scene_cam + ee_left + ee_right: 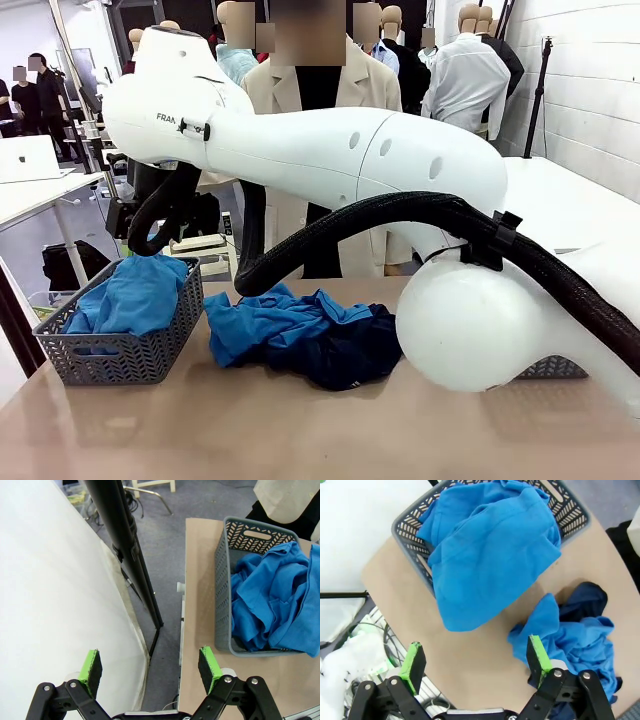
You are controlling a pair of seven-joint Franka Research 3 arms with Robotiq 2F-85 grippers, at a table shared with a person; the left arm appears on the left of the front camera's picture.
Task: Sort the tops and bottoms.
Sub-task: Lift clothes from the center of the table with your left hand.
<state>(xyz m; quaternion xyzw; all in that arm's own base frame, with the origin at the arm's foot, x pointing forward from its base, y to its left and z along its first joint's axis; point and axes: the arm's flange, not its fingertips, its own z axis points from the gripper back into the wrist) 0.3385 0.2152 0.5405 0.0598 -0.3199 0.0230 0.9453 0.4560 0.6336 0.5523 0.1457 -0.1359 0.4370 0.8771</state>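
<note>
Several blue tops (130,295) fill a grey basket (120,355) at the table's left. A loose pile at mid-table mixes blue tops (270,320) with dark navy bottoms (350,350). My right gripper (476,660) hovers open and empty above the table, between the basket (410,522) and the pile. A blue top (490,555) bulges above the basket's rim, and the pile's blue top (570,640) and navy bottoms (585,602) lie to the right. My left gripper (152,667) is open and empty, over the floor beside the table edge, with the basket (222,590) of tops (275,595) farther off.
My right arm (330,150) stretches across the table toward the left basket. A second grey basket (550,368) peeks out behind its elbow at the right. A person in a cream jacket (370,85) stands at the far side. A black stand (130,555) rises off the table's left edge.
</note>
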